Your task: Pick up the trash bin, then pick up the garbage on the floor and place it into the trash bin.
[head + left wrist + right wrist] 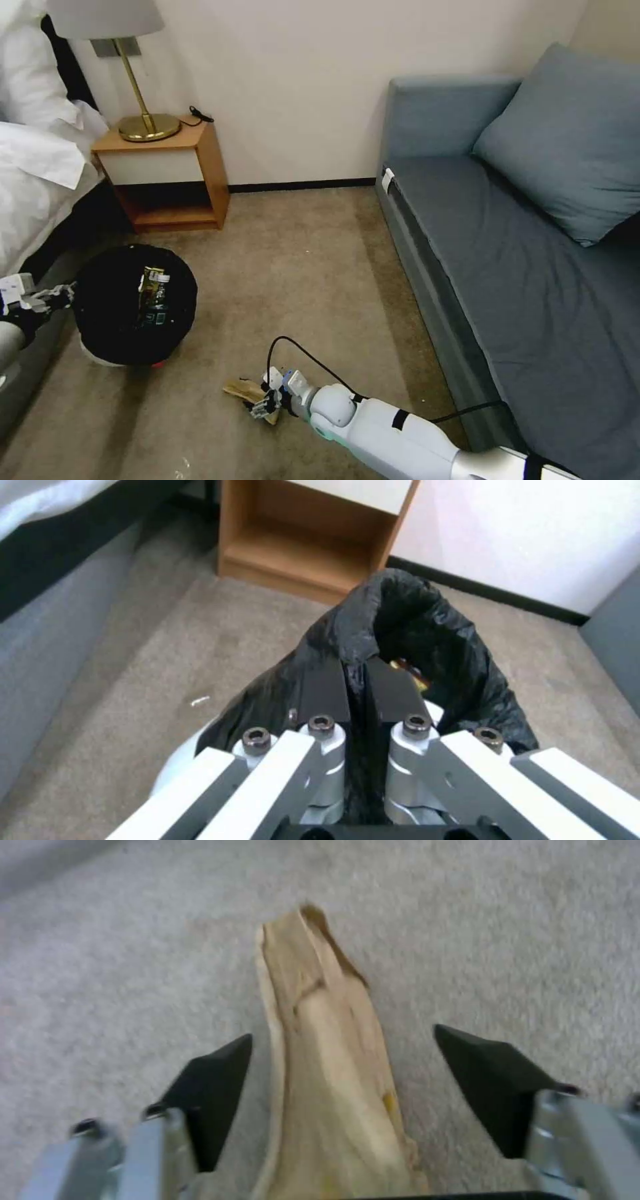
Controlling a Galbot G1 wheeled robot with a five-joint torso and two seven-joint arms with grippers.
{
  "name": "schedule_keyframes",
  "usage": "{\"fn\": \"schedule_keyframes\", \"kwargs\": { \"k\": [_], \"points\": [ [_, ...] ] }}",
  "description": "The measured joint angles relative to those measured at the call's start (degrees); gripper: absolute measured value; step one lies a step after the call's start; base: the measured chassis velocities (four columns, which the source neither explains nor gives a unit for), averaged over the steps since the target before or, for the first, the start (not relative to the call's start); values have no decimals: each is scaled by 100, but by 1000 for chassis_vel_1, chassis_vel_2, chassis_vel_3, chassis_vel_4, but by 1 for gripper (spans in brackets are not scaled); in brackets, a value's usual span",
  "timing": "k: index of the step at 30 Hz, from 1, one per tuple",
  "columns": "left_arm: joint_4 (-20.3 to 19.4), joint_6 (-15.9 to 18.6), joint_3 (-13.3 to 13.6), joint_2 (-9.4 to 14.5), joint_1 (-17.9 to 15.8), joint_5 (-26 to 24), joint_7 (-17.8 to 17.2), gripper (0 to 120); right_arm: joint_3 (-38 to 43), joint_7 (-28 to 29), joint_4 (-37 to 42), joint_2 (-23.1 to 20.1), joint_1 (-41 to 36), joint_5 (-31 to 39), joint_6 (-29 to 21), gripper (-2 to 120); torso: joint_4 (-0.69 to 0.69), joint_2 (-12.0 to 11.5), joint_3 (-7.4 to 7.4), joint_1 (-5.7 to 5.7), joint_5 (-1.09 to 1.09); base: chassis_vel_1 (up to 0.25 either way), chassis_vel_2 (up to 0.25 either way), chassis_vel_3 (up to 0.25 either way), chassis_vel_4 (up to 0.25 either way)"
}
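The trash bin point(133, 307), white with a crinkly black bag, sits at the left by the bed, with a green-labelled piece point(153, 293) inside. My left gripper point(63, 293) is shut on the bin's bagged rim point(363, 645), its black pads point(323, 687) pinching the plastic. On the carpet in front lies a gold-brown wrapper point(245, 391), one piece of the garbage. My right gripper point(267, 402) is down at it, open, and the wrapper point(327, 1065) lies between the two black fingertips point(213, 1085) without either one touching it.
A wooden nightstand point(170, 177) with a brass lamp point(143, 123) stands against the wall beyond the bin. The bed point(33, 173) is at the left. A blue-grey sofa point(507, 253) runs along the right. Open carpet point(300, 267) lies between them.
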Motion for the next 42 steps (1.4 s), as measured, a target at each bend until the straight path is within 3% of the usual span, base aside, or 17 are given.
{"fn": "schedule_keyframes", "kwargs": {
  "k": [14, 18, 21, 30, 32, 34, 36, 42],
  "points": [
    [-19, -7, -3, 0, 5, 4, 3, 4, -13, -22, -230, 90, -9, -110, 67, 26, 0, 0, 0, 0, 0, 0, 0, 0, 0],
    [-18, -8, 12, 1, 2, 5, -3, 4, -17, -29, -312, 103, -54, -114, 229, 6, 0, 0, 0, 0, 0, 0, 0, 0, 0],
    [-18, -8, 12, 9, 3, 5, -6, 4, -2, -32, -297, 96, -75, -114, 257, 0, 0, 0, 0, 0, 1, 0, 0, 0, 0],
    [-48, -7, 12, 7, 4, -1, -21, 4, 285, 101, 211, -63, -110, 27, 208, 0, 0, 0, 0, 0, 1, 0, 0, 0, 0],
    [-72, -4, 1, -31, -2, -12, -28, 4, 853, 350, 1091, -317, -288, 429, -90, 0, 0, 0, 0, 0, 1, 0, 0, 0, 0],
    [-75, -3, -1, -33, -3, -13, -29, 4, 898, 367, 1154, -332, -300, 463, -113, 0, 0, 0, 0, 0, 1, 0, 0, 0, 0],
    [-86, 3, 6, -31, -22, -23, -39, 4, 1464, 610, 1913, -488, -342, 878, -344, 0, -1, 0, 0, 0, 1, 0, 0, 0, 0],
    [-135, 24, 70, -21, -78, -25, -57, 4, 1885, 785, 2649, -505, -90, 1173, -557, 0, -1, 0, 0, 0, 1, 0, 0, 0, 0]
  ]
}}
